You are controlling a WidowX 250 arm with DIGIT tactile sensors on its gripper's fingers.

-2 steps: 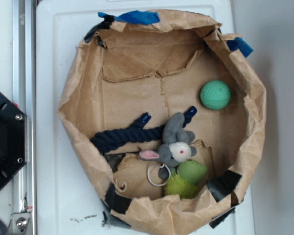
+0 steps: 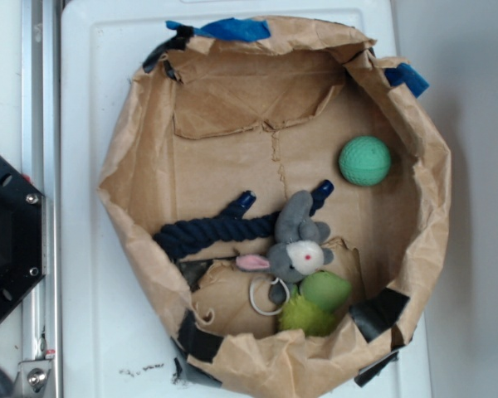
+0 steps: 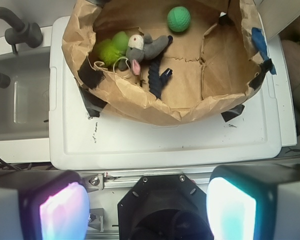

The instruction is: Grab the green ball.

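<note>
Nothing is grabbed yet: the green ball (image 2: 365, 161) sits alone inside the paper bag (image 2: 141, 166), while the end effector (image 3: 147, 210) hangs spread, well apart from it.

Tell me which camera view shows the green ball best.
The exterior view: the green ball appears large and unobstructed from above, its dimpled surface visible, apart from the other toys inside the paper bag. The wrist view shows it too, but smaller, near the top edge.
</note>
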